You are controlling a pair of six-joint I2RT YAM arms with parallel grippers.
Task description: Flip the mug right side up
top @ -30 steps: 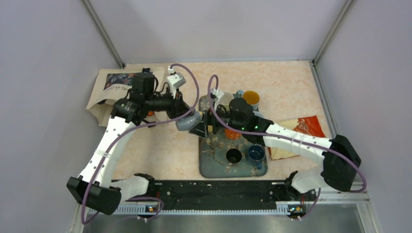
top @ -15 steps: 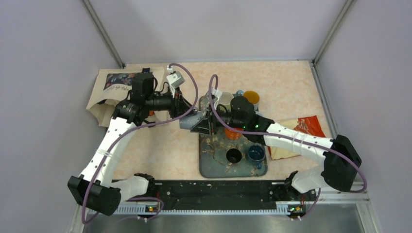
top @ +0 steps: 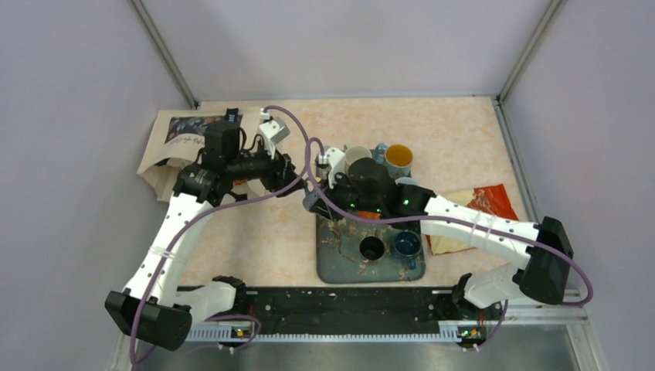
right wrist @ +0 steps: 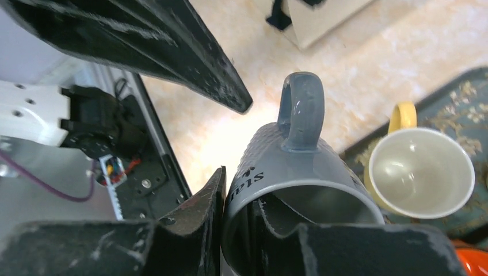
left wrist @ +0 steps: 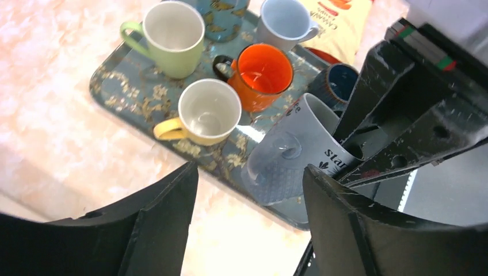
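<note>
Pinching the grey mug [right wrist: 299, 167] by its rim, one finger inside, the right gripper [right wrist: 241, 201] held it tilted over the tray [left wrist: 132, 92], mid-table; we saw the left gripper [left wrist: 250, 172] spread wide, touching nothing.

Top external: I looked down from above, behind the bases, far; whole table [top: 263, 239].
Left wrist: near, down over tray [left wrist: 129, 92].
Right wrist: nearest, against grey mug [right wrist: 299, 167].
Wrists shared: grey mug, yellow-handled cup [left wrist: 208, 110].

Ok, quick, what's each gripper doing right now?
Left gripper: open, empty.
Right gripper: shut on the grey mug, pinching its rim.
</note>
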